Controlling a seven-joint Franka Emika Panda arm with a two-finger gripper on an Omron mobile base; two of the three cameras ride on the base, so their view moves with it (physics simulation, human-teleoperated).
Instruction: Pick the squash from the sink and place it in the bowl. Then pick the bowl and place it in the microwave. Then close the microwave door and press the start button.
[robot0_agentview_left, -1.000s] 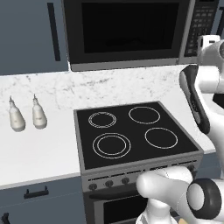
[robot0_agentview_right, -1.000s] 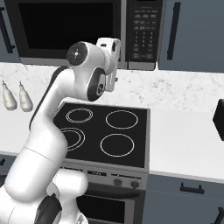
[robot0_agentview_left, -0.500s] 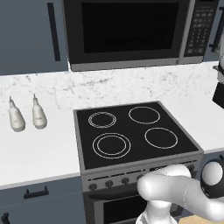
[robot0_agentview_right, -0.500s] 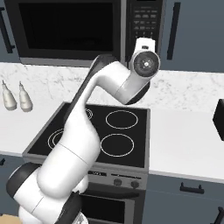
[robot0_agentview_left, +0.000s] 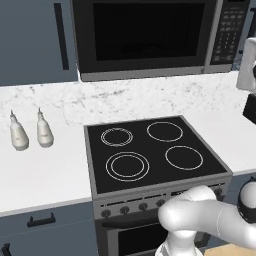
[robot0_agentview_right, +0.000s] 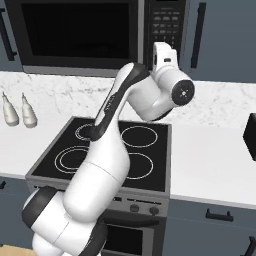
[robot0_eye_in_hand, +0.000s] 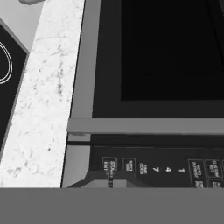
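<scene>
The arm has swung rightward across the stove (robot0_agentview_left: 152, 152) within the last second, carrying the pincer (robot0_eye_in_hand: 110, 180) up to the button panel (robot0_eye_in_hand: 175, 168) of the microwave (robot0_agentview_left: 150, 37), at its lowest row of buttons. The microwave door (robot0_agentview_right: 75, 32) stands closed. The pincer's fingertips sit nearly together, holding nothing. Judged from this, only the start press remains. Two bottles (robot0_agentview_left: 30, 132) stand on the tabletop (robot0_agentview_left: 40, 175).

both base cams behind arm, facing 12 o'clock, sharing stove (robot0_agentview_left: 150, 150) and microwave (robot0_agentview_right: 95, 35), hand cam rolled, tight on microwave panel (robot0_eye_in_hand: 162, 168)
</scene>
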